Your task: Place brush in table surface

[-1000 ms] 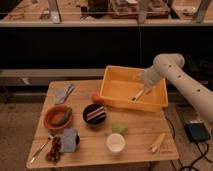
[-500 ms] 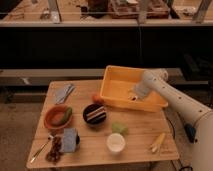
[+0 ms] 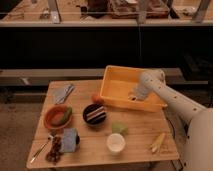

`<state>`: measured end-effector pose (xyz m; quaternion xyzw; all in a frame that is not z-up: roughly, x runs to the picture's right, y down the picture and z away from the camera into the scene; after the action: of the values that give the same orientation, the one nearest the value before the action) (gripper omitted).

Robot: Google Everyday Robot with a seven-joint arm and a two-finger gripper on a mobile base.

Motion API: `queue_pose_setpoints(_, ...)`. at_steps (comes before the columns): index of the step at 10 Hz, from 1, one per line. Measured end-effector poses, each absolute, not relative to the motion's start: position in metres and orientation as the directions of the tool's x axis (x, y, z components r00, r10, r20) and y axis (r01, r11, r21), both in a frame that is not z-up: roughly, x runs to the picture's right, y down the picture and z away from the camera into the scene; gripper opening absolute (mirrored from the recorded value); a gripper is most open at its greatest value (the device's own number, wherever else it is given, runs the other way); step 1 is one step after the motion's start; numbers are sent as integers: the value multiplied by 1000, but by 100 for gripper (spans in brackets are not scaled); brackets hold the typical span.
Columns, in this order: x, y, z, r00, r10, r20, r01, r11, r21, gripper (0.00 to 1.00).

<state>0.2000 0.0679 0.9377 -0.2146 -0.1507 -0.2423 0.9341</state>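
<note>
My gripper (image 3: 135,95) is down inside the yellow bin (image 3: 117,82), near its right front part, at the end of my white arm (image 3: 165,95) that reaches in from the right. The brush lies in the bin under the gripper; I see only a small dark bit (image 3: 133,98) at the gripper's tip, and the pale handle is hidden. The light wooden table surface (image 3: 137,132) carries the bin at its back right.
On the table: a grey cloth (image 3: 64,93), an orange bowl (image 3: 57,117), a dark bowl (image 3: 94,113), a small red-orange piece (image 3: 96,98), a white cup (image 3: 115,142), a green piece (image 3: 118,128), a yellow banana-shaped piece (image 3: 157,142), a blue object (image 3: 69,139), a spoon-like utensil (image 3: 40,148).
My arm has swung lower and the gripper has dropped down into the bin onto the brush, whose pale handle showed before and is now covered.
</note>
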Motion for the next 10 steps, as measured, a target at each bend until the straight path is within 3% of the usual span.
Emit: queue_pose_setpoints(10,223,81,941,829,-453,328,557,726,-403,65)
